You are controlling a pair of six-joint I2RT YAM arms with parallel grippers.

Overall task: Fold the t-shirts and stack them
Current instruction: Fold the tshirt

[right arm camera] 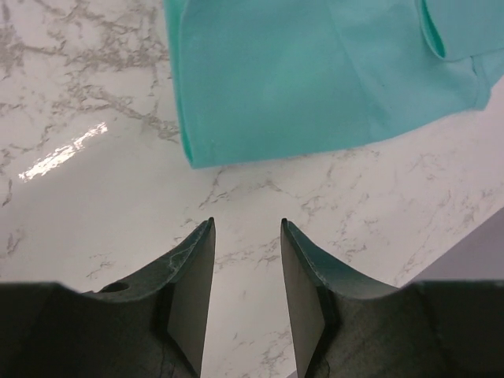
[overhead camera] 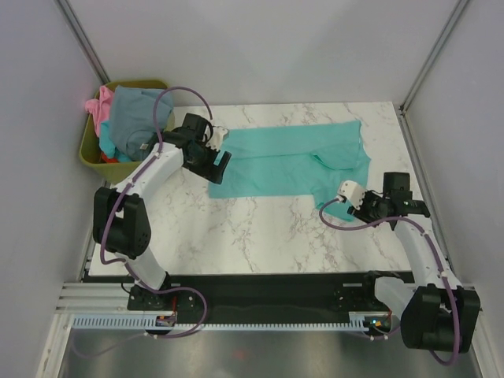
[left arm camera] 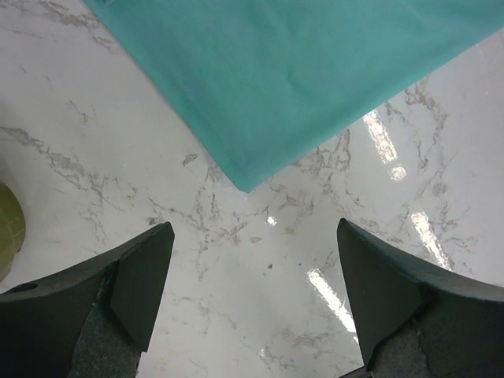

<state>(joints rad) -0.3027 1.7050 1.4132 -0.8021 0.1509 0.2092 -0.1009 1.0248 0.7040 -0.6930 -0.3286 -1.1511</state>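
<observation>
**Item 1: teal t-shirt** (overhead camera: 291, 157). Lies on the marble table (overhead camera: 236, 236), towards the far side. It is spread flat as a long band, with 1 part doubled over at its right end. Judged partly folded, not yet a compact packet.

**Items 2–5: unfolded tees.** Grey-blue t-shirt (overhead camera: 134, 114), pink t-shirt, bright blue t-shirt and a sliver of red-orange t-shirt (overhead camera: 108, 158), all heaped in the olive-green bin (overhead camera: 83, 150) on the table's far-left corner.

**Left gripper** (left arm camera: 253, 228). Fingers wide apart and empty, over bare marble just short of item 1's near-left corner.

**Right gripper** (right arm camera: 246, 224). Fingers a narrow gap apart, gripping nothing, over bare marble just short of item 1's near-right corner.

**Progress, as judged.** Early: 0 shirts stacked and 1 fold begun. Left to do: finish folding item 1, then fetch, fold and stack the other 4.
</observation>
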